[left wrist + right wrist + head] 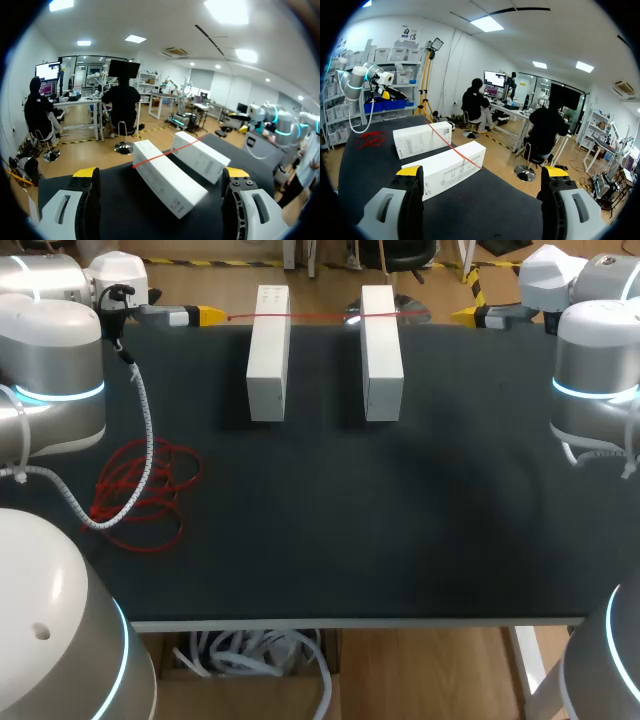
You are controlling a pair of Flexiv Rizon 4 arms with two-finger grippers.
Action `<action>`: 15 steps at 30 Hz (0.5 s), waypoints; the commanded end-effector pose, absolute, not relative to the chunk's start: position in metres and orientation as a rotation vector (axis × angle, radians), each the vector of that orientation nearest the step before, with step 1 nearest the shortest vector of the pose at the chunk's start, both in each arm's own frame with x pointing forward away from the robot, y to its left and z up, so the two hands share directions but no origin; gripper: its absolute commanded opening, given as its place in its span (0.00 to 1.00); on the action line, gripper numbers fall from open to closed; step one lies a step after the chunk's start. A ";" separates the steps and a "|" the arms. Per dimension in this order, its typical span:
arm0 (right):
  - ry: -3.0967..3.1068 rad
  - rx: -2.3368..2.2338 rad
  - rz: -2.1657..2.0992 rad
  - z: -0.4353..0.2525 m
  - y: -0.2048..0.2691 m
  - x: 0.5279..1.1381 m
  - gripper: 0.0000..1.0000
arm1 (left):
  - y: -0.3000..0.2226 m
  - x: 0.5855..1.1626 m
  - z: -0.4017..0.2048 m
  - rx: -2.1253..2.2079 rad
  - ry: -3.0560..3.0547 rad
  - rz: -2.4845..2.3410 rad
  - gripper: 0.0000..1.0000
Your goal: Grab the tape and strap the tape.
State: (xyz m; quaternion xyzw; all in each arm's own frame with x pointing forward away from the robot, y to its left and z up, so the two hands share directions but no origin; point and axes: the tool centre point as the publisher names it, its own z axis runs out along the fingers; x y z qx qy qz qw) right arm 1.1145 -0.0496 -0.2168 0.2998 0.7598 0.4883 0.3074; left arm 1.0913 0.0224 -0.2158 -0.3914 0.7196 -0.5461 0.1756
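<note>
A thin red tape strand [320,314] is stretched across the far ends of two white boxes, the left one [268,350] and the right one [381,350]. A loose red tape pile [145,495] lies on the mat at the left. My left gripper [205,314] is open at the back left, near the strand's left end and holding nothing. My right gripper [468,314] is open at the back right, apart from the boxes. In the left wrist view the gripper [160,172] faces the strand [165,154]. In the right wrist view the gripper [482,170] faces the strand [452,145].
The black table mat [400,520] spreads wide in front of the boxes. A white coiled cable [145,430] hangs from my left arm over the red pile. The table's front edge [350,622] runs below.
</note>
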 end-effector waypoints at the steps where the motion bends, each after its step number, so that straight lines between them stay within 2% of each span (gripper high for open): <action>1: 2.008 0.792 1.293 -0.217 -0.050 1.114 1.00 | 0.022 1.091 -0.217 -1.106 2.033 -1.550 1.00; 15: 2.008 0.792 1.293 -0.217 -0.050 1.114 1.00 | 0.022 1.096 -0.220 -0.997 2.092 -1.592 1.00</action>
